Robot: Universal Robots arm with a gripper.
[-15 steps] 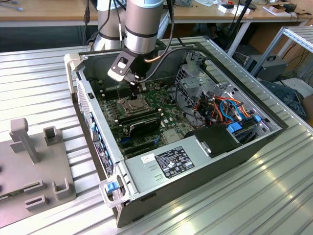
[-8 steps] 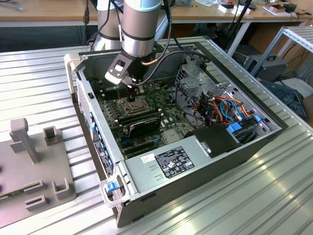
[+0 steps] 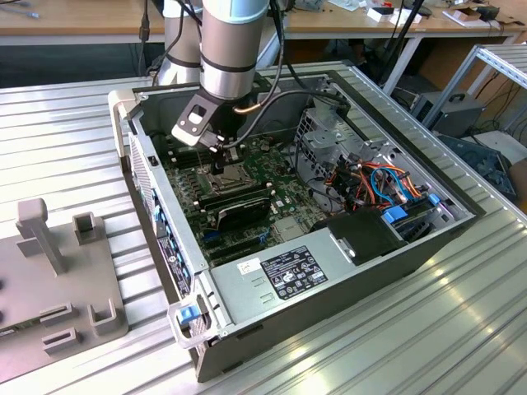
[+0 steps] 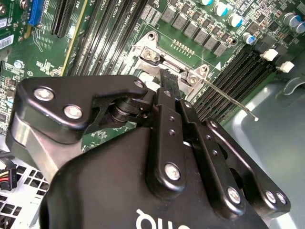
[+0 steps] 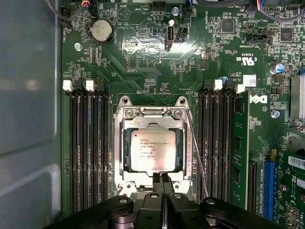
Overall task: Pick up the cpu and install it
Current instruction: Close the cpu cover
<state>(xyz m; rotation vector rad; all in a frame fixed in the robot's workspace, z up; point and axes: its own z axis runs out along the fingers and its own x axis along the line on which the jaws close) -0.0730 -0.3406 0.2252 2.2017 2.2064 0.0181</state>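
The cpu (image 5: 153,150), a flat silver-grey square, lies inside the metal socket frame (image 5: 153,113) on the green motherboard in the first wrist view. My gripper (image 5: 162,180) hangs at the frame's edge beside the cpu, its two black fingers pressed together with nothing between them. In the second wrist view the gripper (image 4: 167,78) tips sit just by the socket frame (image 4: 150,52), and the gripper body hides the cpu. The exterior view has the gripper (image 3: 218,162) low inside the open computer case, over the socket.
A thin wire lever (image 5: 195,152) runs along the socket. Memory slots (image 5: 88,143) flank it on both sides. A long black expansion card (image 3: 235,210) lies close to the socket. Cables and a drive cage (image 3: 329,140) fill the case's far side. A grey fixture (image 3: 58,280) stands outside.
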